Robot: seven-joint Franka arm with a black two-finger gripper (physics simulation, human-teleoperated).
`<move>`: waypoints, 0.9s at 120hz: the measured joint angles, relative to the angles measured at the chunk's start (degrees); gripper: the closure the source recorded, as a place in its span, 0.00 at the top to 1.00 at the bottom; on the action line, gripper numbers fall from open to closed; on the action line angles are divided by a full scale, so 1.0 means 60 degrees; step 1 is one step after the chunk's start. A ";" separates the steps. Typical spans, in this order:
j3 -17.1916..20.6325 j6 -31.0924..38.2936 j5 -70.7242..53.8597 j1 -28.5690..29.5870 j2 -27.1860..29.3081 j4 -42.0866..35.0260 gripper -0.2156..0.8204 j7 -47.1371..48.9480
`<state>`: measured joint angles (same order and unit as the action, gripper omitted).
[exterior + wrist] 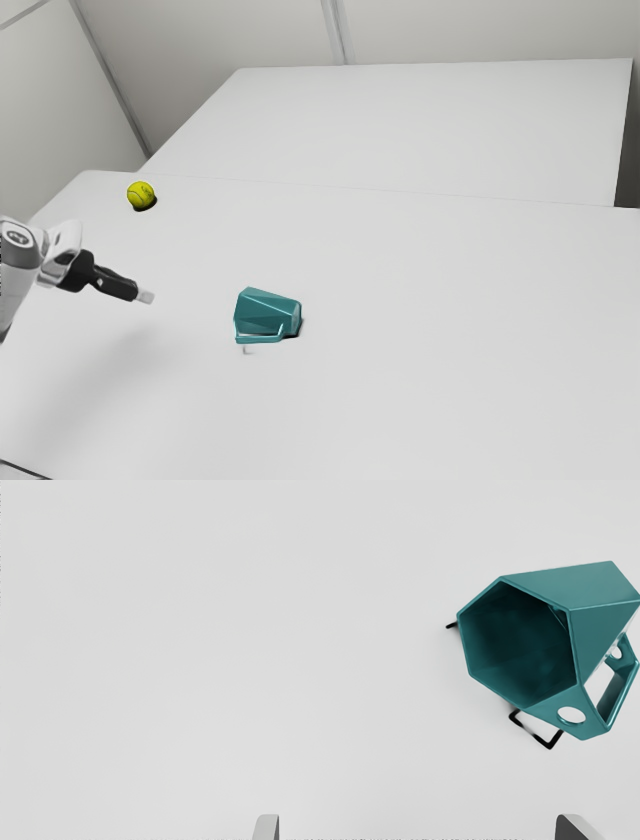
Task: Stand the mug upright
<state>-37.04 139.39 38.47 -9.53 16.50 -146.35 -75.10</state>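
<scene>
- Teal, six-sided, tapering mug (268,312) lies on its side on the matte white worktop (450,350); not upright as it rests.
- Your black two-finger claw (146,297) hangs above the worktop, off to the exterior view's left of the mug. It is released: fingers wide apart, nothing between them.
- Key relation: the mug's wide, hollow mouth (520,645) faces back toward the claw's side; the narrower base (294,318) points away, toward the exterior view's right. Long axis runs roughly along your line of reach — mouth nearer, base farther.
- To stand it up, you would likely travel toward the exterior view's right and down, take hold near the mouth end, then raise that end over the base.
- Angular teal handle (607,695) juts from the side facing the exterior camera, with round holes through it. It could foul a finger or get in the way as the body turns.
- Mug's surface: smooth, mild sheen, flat facets meeting in crisp edges. Square pads on opposite facets ought to hold; on the taper — they might slide.
- Yellow-green tennis ball (141,194), dark seam, sits well apart on the worktop's far side; probably clear of your path.
</scene>
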 joint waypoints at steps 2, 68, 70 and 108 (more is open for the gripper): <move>-0.0003 0.0038 0.0050 0.0002 -0.0051 -0.0004 0.79 -0.0120; 0.0074 0.0081 0.4814 -0.0360 -0.1240 -0.0141 0.78 -0.4210; 0.0079 0.0071 0.4912 -0.0406 -0.1241 -0.0151 0.78 -0.4321; 0.0207 0.0052 0.7019 -0.0874 -0.1223 -0.0773 0.78 -0.6109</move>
<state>-35.79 139.70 80.59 -14.77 9.16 -150.99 -111.75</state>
